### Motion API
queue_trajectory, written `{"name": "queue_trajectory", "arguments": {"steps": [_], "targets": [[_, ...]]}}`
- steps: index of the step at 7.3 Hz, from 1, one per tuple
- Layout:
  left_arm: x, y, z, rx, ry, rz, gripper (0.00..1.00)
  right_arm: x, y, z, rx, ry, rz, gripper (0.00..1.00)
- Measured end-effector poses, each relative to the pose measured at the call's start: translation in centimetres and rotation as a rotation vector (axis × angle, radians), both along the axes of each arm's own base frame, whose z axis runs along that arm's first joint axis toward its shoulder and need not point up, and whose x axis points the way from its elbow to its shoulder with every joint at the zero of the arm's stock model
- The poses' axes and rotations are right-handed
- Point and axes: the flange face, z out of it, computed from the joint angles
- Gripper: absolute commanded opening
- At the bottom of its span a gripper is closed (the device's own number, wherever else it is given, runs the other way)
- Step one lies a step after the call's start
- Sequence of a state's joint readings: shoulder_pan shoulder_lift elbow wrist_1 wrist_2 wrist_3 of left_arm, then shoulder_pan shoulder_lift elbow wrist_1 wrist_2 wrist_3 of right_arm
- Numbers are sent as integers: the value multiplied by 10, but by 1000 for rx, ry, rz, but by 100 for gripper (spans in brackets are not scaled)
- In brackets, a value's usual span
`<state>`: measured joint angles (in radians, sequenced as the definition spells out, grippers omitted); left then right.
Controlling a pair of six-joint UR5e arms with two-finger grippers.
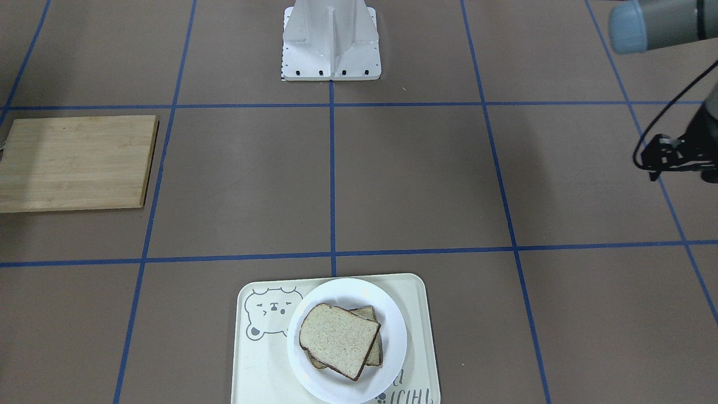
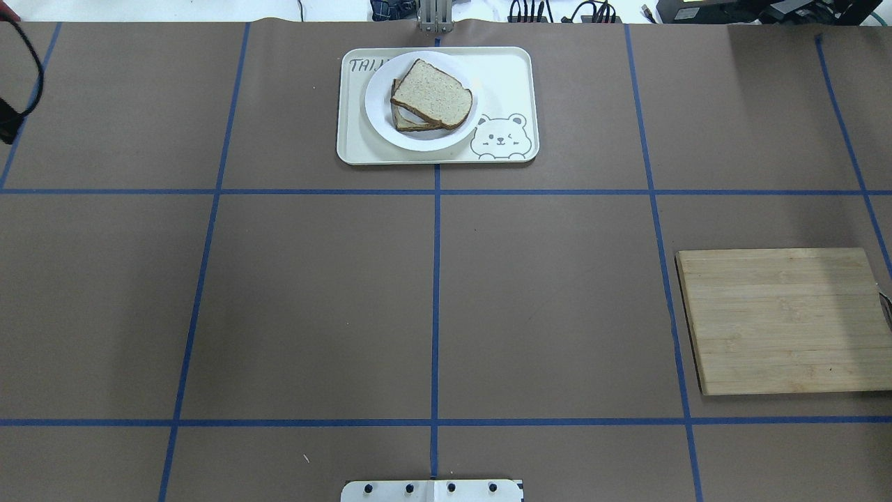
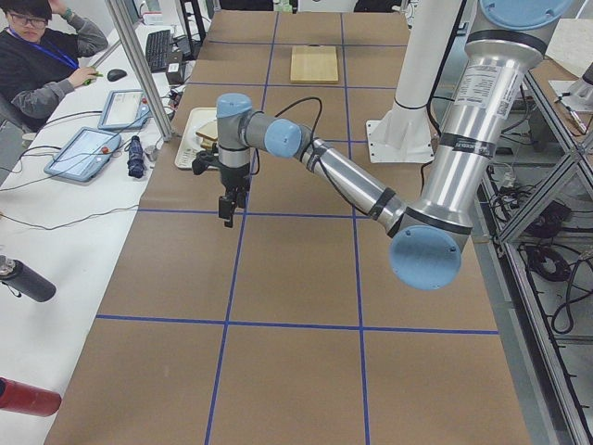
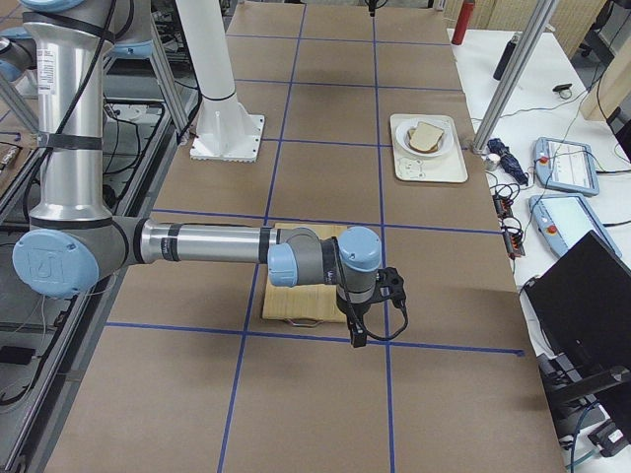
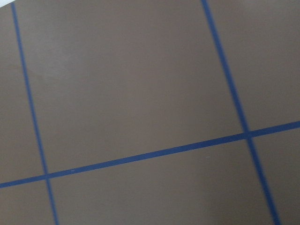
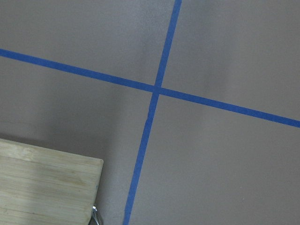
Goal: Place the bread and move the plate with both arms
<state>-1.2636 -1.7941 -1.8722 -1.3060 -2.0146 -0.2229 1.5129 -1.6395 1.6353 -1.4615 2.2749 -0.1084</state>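
The bread (image 1: 339,339) lies on top of a second slice on the white plate (image 1: 348,289), which sits on a cream bear-print tray (image 1: 418,314) at the table's far middle. They also show in the overhead view: bread (image 2: 432,94), plate (image 2: 380,111). My left gripper (image 3: 227,215) hangs fingers-down over bare table, well to the left of the tray; I cannot tell if it is open. My right gripper (image 4: 356,337) hangs beside the wooden board's outer edge; I cannot tell its state. Neither holds anything that I can see.
A wooden cutting board (image 2: 784,321) lies on my right side, bare. The white base stand (image 1: 331,42) is at the near middle. Blue tape lines grid the brown table. An operator and tablets are beyond the far edge (image 3: 88,148).
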Motion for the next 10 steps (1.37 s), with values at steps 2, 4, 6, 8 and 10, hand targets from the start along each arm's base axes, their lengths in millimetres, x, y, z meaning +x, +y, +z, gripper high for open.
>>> {"name": "queue_trajectory", "arguments": {"steps": [2, 4, 6, 8, 10], "targets": [[-64, 36, 96, -16, 100, -43, 99, 0, 0, 0, 0, 0, -1, 100], [-88, 91, 165, -37, 183, -59, 99, 0, -1, -1, 2, -1, -2, 100], [-101, 122, 183, -87, 261, -95, 99, 0, -1, -2, 4, -2, -2, 100], [-129, 131, 195, -115, 275, -174, 99, 0, -2, -3, 6, -2, -1, 100], [-136, 134, 203, -134, 274, -195, 99, -1, -3, -3, 6, -2, -1, 100]]}}
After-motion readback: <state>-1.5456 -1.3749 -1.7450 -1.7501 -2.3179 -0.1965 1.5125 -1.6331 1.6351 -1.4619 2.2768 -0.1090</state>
